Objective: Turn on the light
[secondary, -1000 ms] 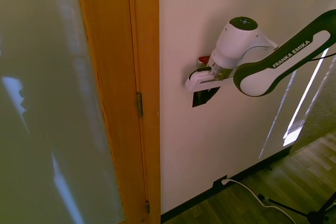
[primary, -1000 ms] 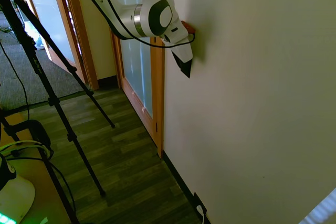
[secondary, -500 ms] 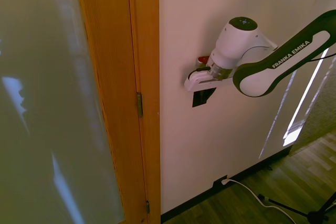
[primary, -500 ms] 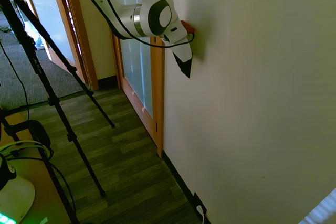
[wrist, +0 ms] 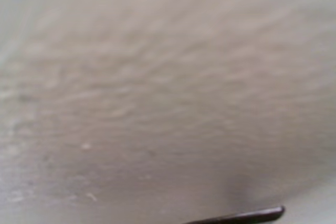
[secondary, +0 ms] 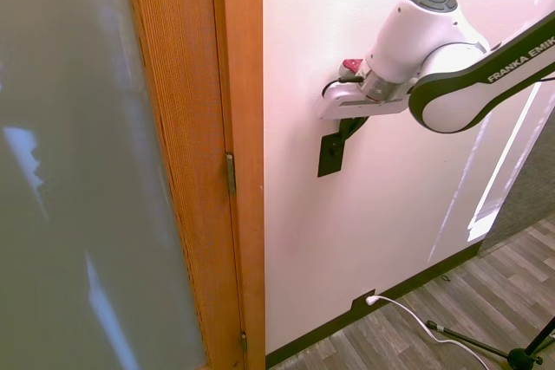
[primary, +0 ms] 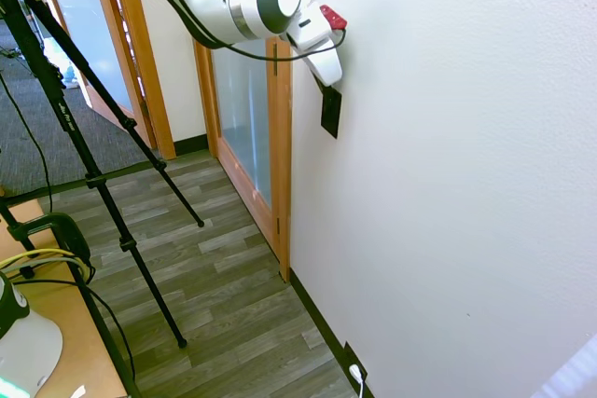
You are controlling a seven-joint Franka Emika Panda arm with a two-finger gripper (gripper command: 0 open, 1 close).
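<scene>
The wrist view shows only blurred wall texture with a dark sliver at 5 o'clock, so the camera sits almost against the wall (primary: 448,156). In the exterior views the gripper (secondary: 351,127) hangs at the top edge of the switch (secondary: 330,154), a small black upright plate just beside the wooden door frame (secondary: 238,145). Its dark fingers look drawn together against the plate's upper end, but whether they are parted or closed I cannot tell.

The room looks brightly lit, so I judge the press made, or nearly so; no lamp is in view to confirm it.

Further off, at 6 o'clock low on the wall, sits an outlet (secondary: 361,303) with a white plug (secondary: 371,300). Nothing blocks the switch.
</scene>
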